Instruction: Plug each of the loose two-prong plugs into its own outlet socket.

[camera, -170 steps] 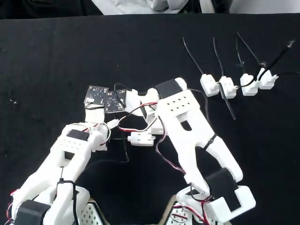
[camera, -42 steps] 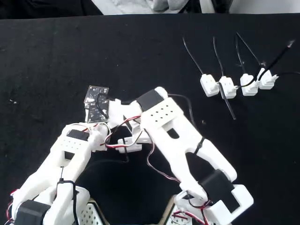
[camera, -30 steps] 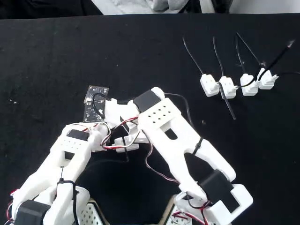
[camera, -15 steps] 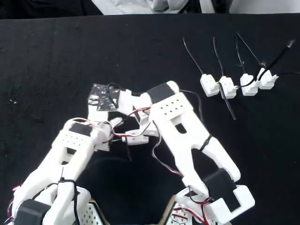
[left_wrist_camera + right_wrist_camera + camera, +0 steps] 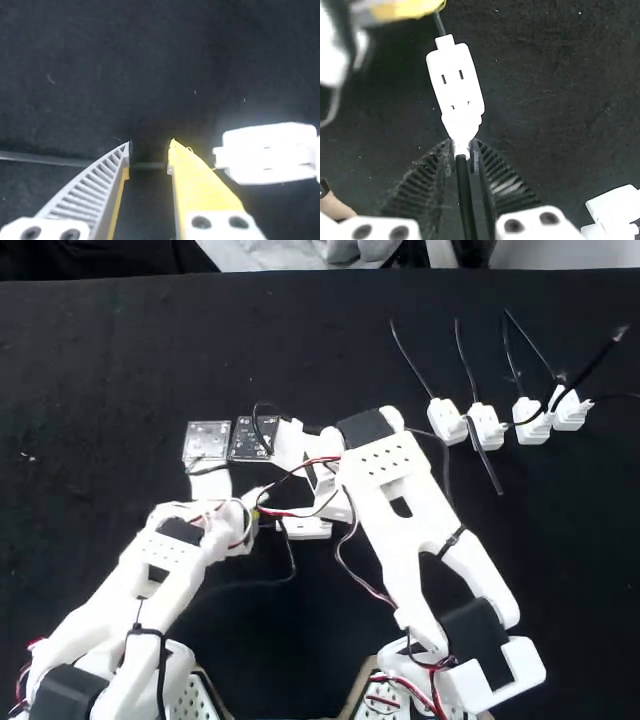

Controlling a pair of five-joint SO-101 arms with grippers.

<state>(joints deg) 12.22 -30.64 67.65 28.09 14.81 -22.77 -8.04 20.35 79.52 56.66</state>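
A white outlet socket (image 5: 455,92) with two pairs of slots is held above the black table, also seen as the socket (image 5: 305,528) in the high view. My right gripper (image 5: 461,146) is shut on the plug in the socket, where its black cable leaves. My left gripper (image 5: 149,146) is narrowly open astride a thin black cable (image 5: 147,165) at the socket's other end, with the socket (image 5: 270,152) just beside its yellow finger (image 5: 192,175). In the high view the left gripper (image 5: 255,512) sits at the socket's left end. Several white outlet sockets holding plugs (image 5: 485,425) with black cables lie in a row at the far right.
The right arm (image 5: 385,465) spans the table's middle and covers its own gripper from above. Two small circuit boards (image 5: 225,440) sit side by side behind the socket. A white piece (image 5: 615,210) shows beside the right gripper. Black table (image 5: 100,370) stretches left and behind.
The right arm has shifted slightly to the right, carrying the socket with it. The left arm has followed to the right, up to the socket's left end.
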